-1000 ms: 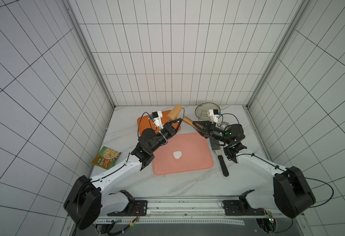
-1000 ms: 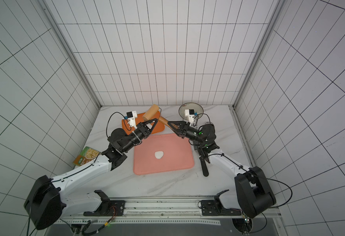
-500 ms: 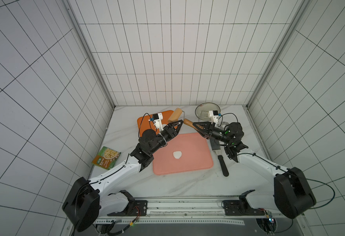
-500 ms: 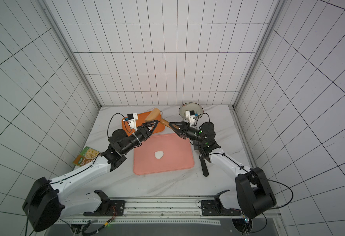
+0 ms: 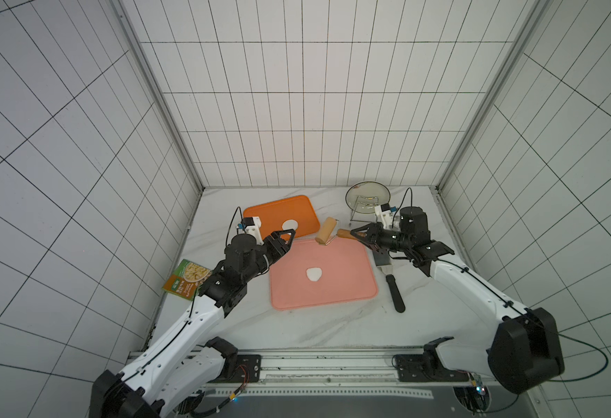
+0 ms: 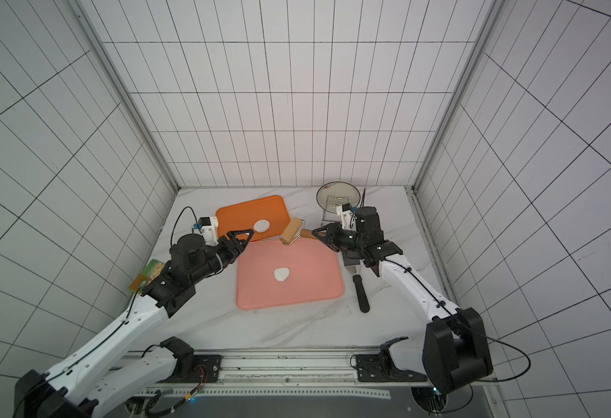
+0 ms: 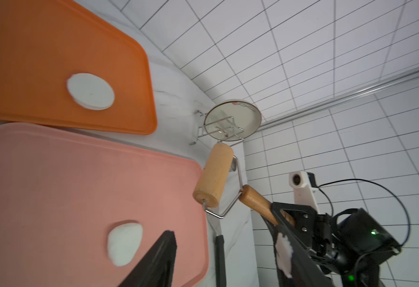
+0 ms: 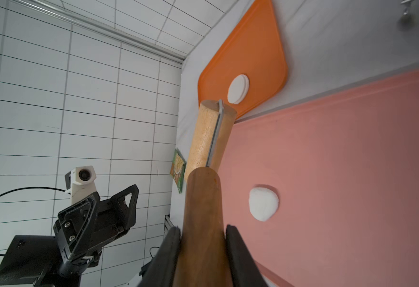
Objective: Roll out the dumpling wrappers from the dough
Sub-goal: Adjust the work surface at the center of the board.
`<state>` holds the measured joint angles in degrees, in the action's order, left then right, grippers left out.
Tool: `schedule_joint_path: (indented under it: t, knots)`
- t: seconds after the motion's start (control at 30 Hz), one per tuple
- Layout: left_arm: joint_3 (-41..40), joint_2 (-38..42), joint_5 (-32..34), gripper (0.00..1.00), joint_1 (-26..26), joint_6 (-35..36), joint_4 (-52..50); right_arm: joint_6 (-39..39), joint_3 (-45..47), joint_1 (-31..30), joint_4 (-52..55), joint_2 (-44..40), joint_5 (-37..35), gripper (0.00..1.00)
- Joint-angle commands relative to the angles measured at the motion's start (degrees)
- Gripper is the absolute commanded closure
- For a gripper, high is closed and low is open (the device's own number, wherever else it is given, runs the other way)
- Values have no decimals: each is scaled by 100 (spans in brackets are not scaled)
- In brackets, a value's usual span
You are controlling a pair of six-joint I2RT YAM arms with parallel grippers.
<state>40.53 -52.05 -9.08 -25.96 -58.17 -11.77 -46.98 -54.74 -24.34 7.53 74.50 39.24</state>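
Worktop [image 5: 315, 325]: marble, carried pink mat [image 5: 351, 289] with dough [image 5: 314, 274]
Left tool [image 5: 290, 239]: stood spread, empty
Right tool [image 5: 358, 236]: pinched rolling pin [image 5: 325, 231] handle

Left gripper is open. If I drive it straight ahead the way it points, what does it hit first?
Most likely the wooden roller, whose handle the right gripper holds. The left gripper points at its drum in both top views; height is hard to judge, so it might slip just underneath.

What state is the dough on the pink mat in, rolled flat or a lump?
A lump: the dough looks thick and rounded with an uneven outline; the rolling pin is apart from it.
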Motion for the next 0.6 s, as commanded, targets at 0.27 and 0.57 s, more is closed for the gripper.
schedule_joint_path:
  t: [0.27, 0.57]
  knots:
    - [80, -233, 460, 41, 826, 1115, -2921, 1730, -1391, 42, 2811, 379, -1317, 100]
    - [-111, -1247, 290, 54, 924, 960, -2598, 1579, -1274, 35, 2333, 98, -767, 100]
